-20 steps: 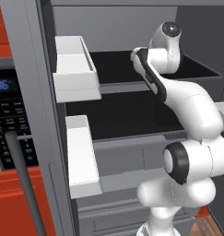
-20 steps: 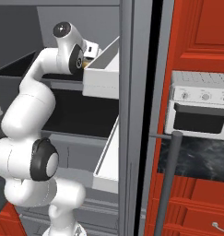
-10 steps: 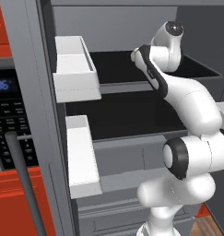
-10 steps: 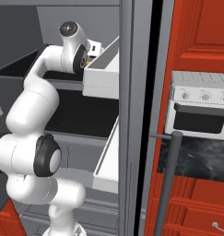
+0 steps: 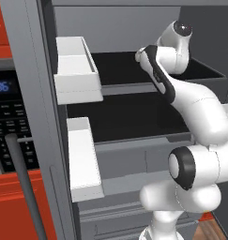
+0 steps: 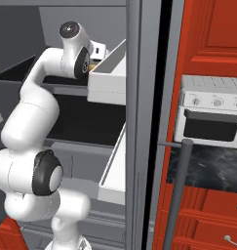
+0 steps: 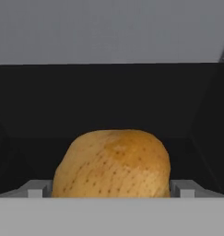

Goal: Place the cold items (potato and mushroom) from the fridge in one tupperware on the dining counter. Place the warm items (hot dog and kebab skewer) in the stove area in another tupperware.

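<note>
A tan, speckled potato [image 7: 113, 161] is held between my fingers over the dark upper fridge shelf [image 7: 109, 101], close up in the hand view. My gripper [image 7: 111, 190] is closed on the potato, with one grey fingertip [image 7: 37, 189] to its left and the other to its right, both against its sides. In the left base view my white arm [image 5: 181, 93] reaches into the fridge at the upper shelf [image 5: 117, 70]. In the right base view my hand [image 6: 96, 50] sits just behind the upper door bin [image 6: 110, 73]. The mushroom, hot dog, kebab skewer and tupperware are out of view.
The open fridge door carries two white bins [image 5: 77, 70] [image 5: 82, 159]. A second dark shelf [image 5: 125, 117] lies below the first. An oven with a grey handle [image 5: 21, 187] stands at the left, and a toaster oven [image 6: 212, 117] sits among red cabinets at the right.
The arm has drawn back a little, with the hand still over the upper shelf. The jaws are closed around the potato.
</note>
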